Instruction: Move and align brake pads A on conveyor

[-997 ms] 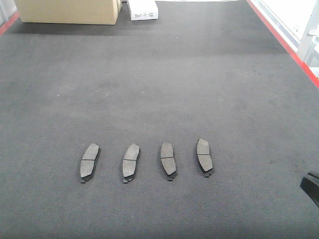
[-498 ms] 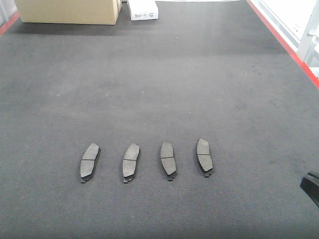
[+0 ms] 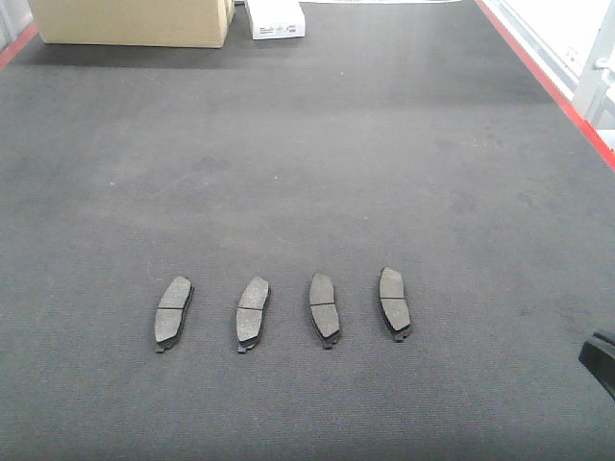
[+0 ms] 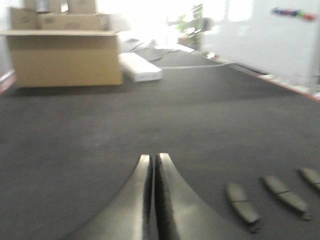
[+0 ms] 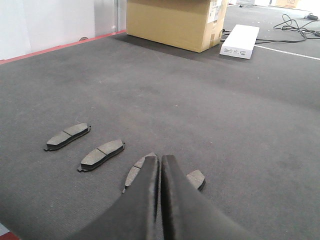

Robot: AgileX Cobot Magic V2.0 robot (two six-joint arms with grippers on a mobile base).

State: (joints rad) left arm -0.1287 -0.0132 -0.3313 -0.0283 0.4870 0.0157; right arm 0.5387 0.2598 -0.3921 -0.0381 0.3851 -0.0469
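Front view: four brake pads A (image 3: pixel 285 309) lie flat in a row across the near part of the conveyor (image 3: pixel 317 154), well apart from one another, long axes roughly up the belt. The two left ones lean one way, the two right ones the other — alignment looks rough, not finished (my judgement). A cardboard box (image 3: pixel 130 21) and a white box (image 3: pixel 275 18) sit at the far end. Only a dark corner of an arm shows at the lower right edge; neither gripper's state can be read here.

Left wrist view (blurred): left gripper (image 4: pixel 152 175), fingers pressed together, holding nothing, well above bare belt with three pads off to its right.

Right wrist view: right gripper (image 5: pixel 160 175) also closed and empty, hanging just in front of the pads — it hides part of two of them. Sharpest view of the grooves.
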